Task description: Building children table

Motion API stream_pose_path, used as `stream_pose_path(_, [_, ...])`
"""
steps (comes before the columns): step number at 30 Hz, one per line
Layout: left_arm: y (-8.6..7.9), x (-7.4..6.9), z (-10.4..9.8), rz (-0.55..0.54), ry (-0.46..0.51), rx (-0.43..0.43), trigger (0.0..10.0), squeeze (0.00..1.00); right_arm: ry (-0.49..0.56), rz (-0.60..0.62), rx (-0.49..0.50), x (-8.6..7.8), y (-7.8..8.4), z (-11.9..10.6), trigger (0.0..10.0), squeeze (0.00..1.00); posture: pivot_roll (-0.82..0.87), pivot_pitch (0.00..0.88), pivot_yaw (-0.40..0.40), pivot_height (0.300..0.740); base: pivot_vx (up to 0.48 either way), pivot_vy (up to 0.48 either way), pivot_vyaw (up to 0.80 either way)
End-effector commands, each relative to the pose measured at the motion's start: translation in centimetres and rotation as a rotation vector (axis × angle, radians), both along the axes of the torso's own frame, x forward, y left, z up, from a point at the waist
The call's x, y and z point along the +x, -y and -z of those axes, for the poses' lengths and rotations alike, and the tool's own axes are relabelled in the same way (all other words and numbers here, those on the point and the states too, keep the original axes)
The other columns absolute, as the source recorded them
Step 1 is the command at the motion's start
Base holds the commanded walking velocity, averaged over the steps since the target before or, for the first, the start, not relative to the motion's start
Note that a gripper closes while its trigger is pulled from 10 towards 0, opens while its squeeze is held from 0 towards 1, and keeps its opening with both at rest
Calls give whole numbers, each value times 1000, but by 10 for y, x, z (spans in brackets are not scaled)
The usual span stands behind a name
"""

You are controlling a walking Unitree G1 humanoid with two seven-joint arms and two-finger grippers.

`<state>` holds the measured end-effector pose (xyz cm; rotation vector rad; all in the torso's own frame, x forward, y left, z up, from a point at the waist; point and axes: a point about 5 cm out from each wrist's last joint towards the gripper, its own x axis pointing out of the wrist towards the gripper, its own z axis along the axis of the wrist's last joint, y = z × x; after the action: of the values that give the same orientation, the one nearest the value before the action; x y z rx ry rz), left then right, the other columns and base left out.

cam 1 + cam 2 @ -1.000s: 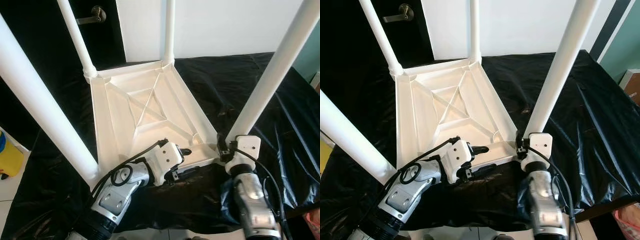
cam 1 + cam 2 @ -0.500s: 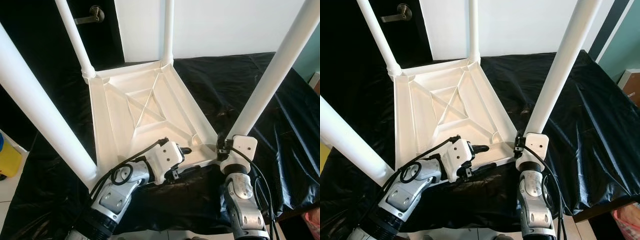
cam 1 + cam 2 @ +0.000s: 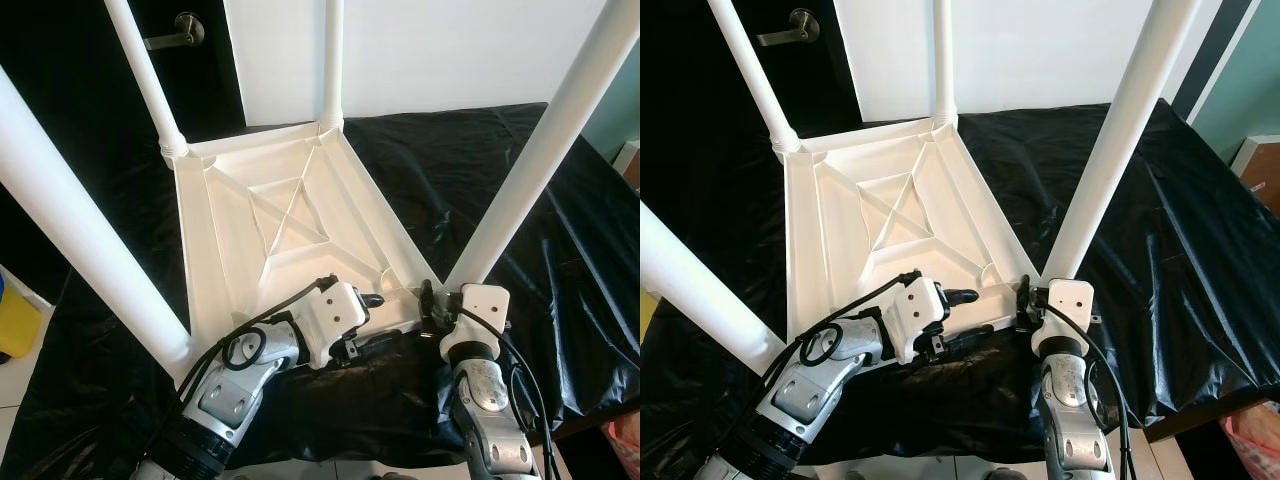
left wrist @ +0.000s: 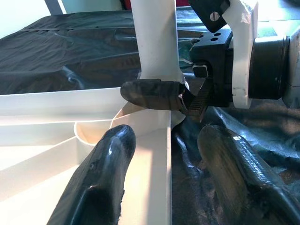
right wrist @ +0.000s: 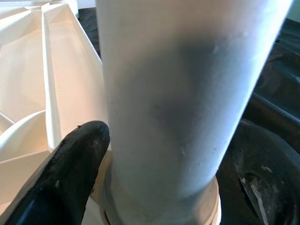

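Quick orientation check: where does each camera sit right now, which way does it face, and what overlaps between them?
Head eye views: look forward and down on the upturned white plastic table top on black sheeting, both silver arms below.
Left wrist view: along the left gripper straddling the top's rim.
Right wrist view: the right gripper around the white tubular near-right leg.
Shared: that leg's base, seen from both wrists.

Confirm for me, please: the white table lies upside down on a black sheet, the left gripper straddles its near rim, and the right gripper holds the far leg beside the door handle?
Not quite. The right gripper is open around the near right leg, at its base by the near corner, not the far leg by the door handle; the right eye view shows this. The rest holds: the white table lies upside down on the black sheet, and the left gripper straddles its near rim.
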<state>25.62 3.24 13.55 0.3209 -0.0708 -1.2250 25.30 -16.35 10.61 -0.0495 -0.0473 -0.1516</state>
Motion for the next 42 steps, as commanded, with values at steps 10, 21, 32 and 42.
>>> stream_pose_path(10, [-3,1,-1,-18,1,4,10000,0,27,-334,-37,0,33,-10,10000,0,-159,71,29,740,0,0,0])
stream_pose_path(21, [-3,7,-5,-30,16,1,10000,0,10,-541,-104,14,42,-23,10000,0,-148,64,21,740,0,0,0])
stream_pose_path(32, [-9,14,-2,-131,11,-65,10000,0,85,-448,-67,10,35,-12,10000,0,-140,73,22,740,0,0,0])
stream_pose_path(42, [-20,31,-4,-299,22,-172,10000,0,113,-321,-5,4,16,2,10000,0,-145,81,34,740,0,0,0])
